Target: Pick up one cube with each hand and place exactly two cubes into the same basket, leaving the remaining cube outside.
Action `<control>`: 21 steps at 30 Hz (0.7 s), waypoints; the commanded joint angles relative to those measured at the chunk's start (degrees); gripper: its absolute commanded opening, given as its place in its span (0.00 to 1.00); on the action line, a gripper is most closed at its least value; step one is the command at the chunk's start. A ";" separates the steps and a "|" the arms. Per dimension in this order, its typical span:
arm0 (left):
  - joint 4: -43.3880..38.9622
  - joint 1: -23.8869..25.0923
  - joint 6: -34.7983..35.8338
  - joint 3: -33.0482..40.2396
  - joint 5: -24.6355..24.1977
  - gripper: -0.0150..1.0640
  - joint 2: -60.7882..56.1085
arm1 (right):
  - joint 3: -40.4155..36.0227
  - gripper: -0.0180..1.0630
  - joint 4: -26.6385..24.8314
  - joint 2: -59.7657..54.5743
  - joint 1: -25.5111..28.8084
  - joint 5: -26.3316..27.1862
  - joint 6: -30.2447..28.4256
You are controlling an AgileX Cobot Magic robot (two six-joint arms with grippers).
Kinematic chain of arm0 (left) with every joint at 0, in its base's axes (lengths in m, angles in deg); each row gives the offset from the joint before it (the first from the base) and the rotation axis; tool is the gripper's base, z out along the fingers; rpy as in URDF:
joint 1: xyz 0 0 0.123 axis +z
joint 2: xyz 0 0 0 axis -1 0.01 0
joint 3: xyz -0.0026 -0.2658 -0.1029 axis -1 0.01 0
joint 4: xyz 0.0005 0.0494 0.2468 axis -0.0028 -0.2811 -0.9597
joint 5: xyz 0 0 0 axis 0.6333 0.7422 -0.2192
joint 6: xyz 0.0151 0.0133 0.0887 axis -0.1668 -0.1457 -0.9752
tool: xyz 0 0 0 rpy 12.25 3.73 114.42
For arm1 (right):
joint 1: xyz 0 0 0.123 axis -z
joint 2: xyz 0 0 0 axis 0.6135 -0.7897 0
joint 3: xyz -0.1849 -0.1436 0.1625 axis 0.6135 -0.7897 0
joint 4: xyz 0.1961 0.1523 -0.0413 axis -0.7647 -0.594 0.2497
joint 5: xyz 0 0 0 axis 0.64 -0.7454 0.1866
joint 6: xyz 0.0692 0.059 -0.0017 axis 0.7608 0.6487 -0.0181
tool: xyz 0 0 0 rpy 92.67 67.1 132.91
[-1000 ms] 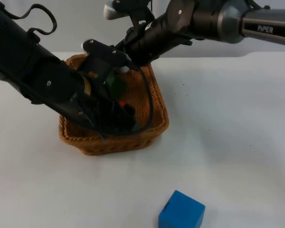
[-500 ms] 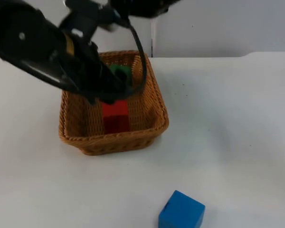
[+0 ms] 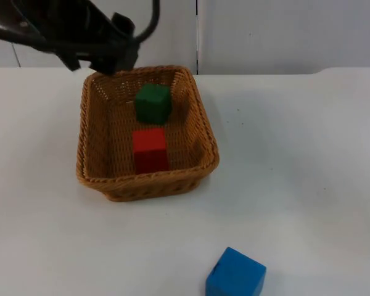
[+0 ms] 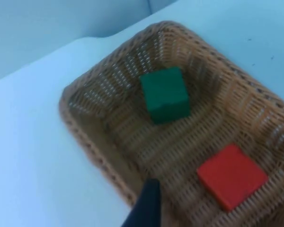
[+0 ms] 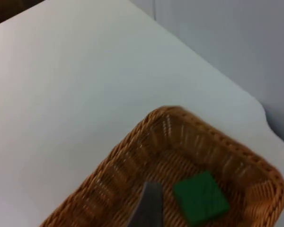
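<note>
Now one basket holds two cubes, green and red; one blue cube lies outside.

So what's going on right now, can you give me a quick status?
Left gripper above the basket's far rim, nothing held. Green cube and red cube lie in the basket. Blue cube outside on the table. Nothing in the way.

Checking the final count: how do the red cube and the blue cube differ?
The red cube lies inside the wicker basket, in front of the green cube; the blue cube sits outside on the white table, near the front edge. Red sits square to the camera; blue is turned at an angle. Both look like similar plain cubes.
</note>
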 commanded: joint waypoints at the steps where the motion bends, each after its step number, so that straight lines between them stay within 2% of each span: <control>1: 1.27 0.00 0.50 -0.14 -3.07 0.76 -2.30 | 0.23 0.70 0.11 2.09 0.17 -4.21 0.05; 5: 1.57 0.00 0.50 -0.14 -8.29 0.76 -5.36 | 0.23 0.70 0.63 3.90 0.26 -11.39 0.51; 7: 1.57 0.00 0.50 -0.14 -9.42 0.76 -6.19 | 0.23 0.70 0.94 4.39 0.26 -12.88 1.51; 10: 2.37 0.00 0.50 -0.14 -12.25 0.76 -8.49 | 0.23 0.70 4.15 6.04 0.26 -15.72 4.16; 18: 5.04 0.00 0.50 -0.14 -18.22 0.76 -14.32 | -0.69 0.70 6.27 11.15 0.26 -17.89 4.95; 21: 5.77 0.00 0.50 -0.14 -21.22 0.76 -18.14 | -4.66 0.70 6.16 14.57 0.26 -17.89 4.95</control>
